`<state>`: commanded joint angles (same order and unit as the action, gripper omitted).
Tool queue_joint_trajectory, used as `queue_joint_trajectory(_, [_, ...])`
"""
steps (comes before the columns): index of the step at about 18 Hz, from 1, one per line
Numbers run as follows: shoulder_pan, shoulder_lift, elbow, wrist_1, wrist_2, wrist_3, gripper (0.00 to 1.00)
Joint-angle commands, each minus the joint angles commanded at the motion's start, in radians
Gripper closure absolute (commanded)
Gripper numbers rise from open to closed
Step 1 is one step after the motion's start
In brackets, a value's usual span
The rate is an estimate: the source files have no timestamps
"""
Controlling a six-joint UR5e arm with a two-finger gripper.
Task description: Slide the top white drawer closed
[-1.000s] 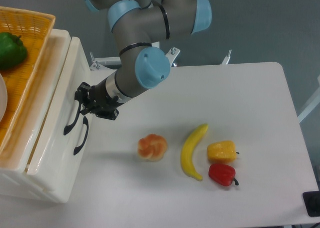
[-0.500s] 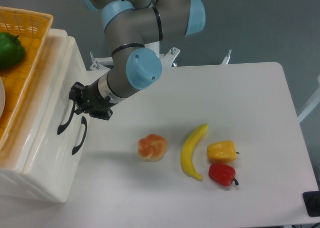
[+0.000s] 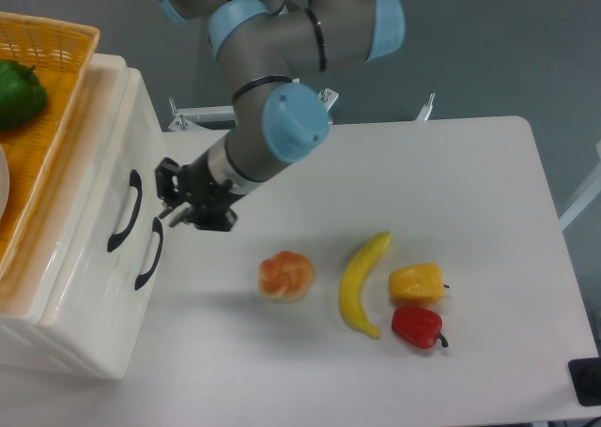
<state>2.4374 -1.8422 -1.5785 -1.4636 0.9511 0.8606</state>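
The glossy white plastic top drawer with its black curved handle sits flush in the cabinet, just left of the black two-finger jaws (spacing unclear), which touch nothing.

A robotics lab bench is being shown. A grey and light-blue industrial arm is being mounted at the far edge of a plain white table, against a bare grey-blue backdrop. Toy-like produce is being laid out near the front edge: a banana, an orange item, a yellow pepper, a red pepper. A small white cabinet is being kept at the left edge, with an orange woven basket on top.
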Motion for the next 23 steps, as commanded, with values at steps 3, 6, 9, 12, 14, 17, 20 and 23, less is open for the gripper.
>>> queue_joint_trajectory(3, [0.035, -0.012, 0.002, 0.069, 0.002, -0.003, 0.00])
queue_joint_trajectory(6, [0.101, -0.037, 0.020, 0.130, 0.002, 0.005, 0.00])
queue_joint_trajectory(9, [0.169, -0.077, 0.049, 0.215, 0.002, 0.006, 0.00])
queue_joint_trajectory(12, [0.225, -0.103, 0.051, 0.299, 0.005, 0.006, 0.00])
queue_joint_trajectory(14, [0.256, -0.121, 0.061, 0.344, 0.064, 0.017, 0.00])
queue_joint_trajectory(17, [0.267, -0.138, 0.071, 0.382, 0.251, 0.186, 0.00])
queue_joint_trajectory(20, [0.284, -0.144, 0.060, 0.382, 0.418, 0.449, 0.00])
queue_joint_trajectory(23, [0.321, -0.163, 0.066, 0.382, 0.485, 0.596, 0.00])
